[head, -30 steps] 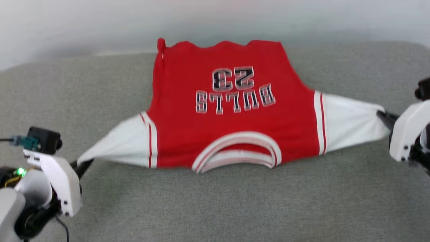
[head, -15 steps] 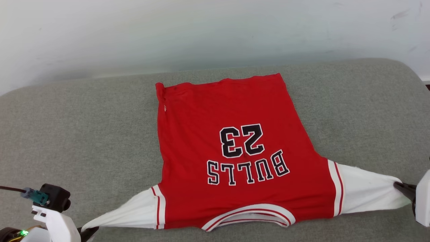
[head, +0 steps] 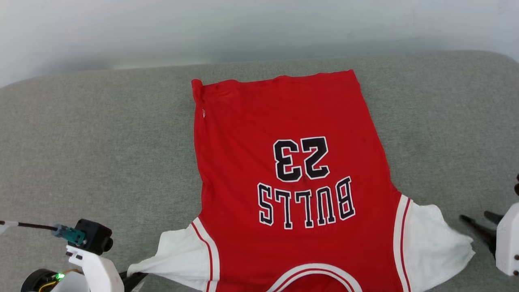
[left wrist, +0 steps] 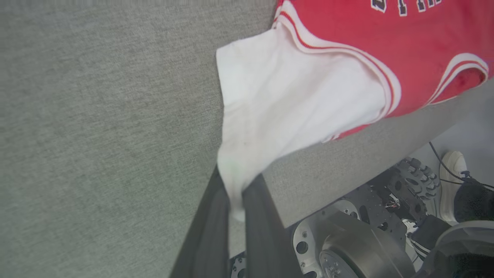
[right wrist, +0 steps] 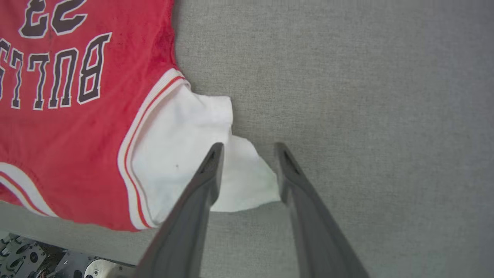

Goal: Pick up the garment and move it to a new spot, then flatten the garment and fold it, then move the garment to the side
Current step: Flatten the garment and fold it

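Flattening: the left gripper (left wrist: pixel 236 181) fingers clench a white sleeve (left wrist: pixel 285 100) of the red lettered jersey garment (head: pixel 292 117) on the grey fabric bench (head: pixel 101 142). The right gripper (right wrist: pixel 249 146) fingers are parted and empty. The likely next move is to close the right gripper again.

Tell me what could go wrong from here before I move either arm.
1. The left gripper pinches the left sleeve while the right gripper stands open; any left pull would likely drag the garment askew.
2. The right sleeve lies crumpled, its tip clear of the open jaws; it could snag or get folded in creased.
3. The collar sits at the grey pad's near edge and might slip over.
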Controlling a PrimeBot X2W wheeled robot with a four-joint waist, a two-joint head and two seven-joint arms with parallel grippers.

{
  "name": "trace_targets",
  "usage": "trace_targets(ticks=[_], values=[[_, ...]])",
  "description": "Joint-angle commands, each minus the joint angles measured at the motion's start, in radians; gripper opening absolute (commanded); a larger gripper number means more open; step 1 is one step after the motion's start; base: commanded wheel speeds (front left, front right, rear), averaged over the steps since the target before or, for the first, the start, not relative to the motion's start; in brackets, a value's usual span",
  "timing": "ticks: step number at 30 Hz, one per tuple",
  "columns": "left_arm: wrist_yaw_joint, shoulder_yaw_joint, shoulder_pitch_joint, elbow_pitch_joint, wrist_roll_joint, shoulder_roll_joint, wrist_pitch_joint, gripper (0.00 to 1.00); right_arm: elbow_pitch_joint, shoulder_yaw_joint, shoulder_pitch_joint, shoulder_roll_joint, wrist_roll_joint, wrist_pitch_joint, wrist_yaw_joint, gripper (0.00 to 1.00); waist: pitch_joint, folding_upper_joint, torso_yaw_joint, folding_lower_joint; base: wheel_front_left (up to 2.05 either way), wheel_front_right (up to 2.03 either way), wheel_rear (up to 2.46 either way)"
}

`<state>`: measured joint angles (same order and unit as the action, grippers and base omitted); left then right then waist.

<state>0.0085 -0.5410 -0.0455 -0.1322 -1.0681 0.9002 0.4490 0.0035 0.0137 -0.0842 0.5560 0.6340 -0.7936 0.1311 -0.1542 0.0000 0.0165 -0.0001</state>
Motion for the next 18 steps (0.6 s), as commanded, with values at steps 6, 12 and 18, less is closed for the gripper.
trace_targets(ticks=[6,12,18], values=[[0.012,0.004,-0.033,-0.110,0.022,0.009,0.009,0.00,-0.104,-0.034,-0.111,0.009,0.021,-0.051,-0.001,1.00,-0.095,0.0000,-0.054,0.0001,0.00,0.00,0.00],[0.036,-0.007,-0.061,-0.258,0.062,0.014,0.031,0.00,-0.121,-0.007,-0.337,0.011,-0.001,-0.136,-0.001,1.00,-0.221,0.0000,-0.123,0.0001,0.00,0.00,0.00],[0.034,-0.047,-0.158,-0.393,0.163,-0.028,0.055,0.00,0.136,0.027,-0.788,-0.003,-0.139,-0.343,-0.001,1.00,-0.411,0.0000,-0.276,0.0001,0.00,0.00,0.00]])
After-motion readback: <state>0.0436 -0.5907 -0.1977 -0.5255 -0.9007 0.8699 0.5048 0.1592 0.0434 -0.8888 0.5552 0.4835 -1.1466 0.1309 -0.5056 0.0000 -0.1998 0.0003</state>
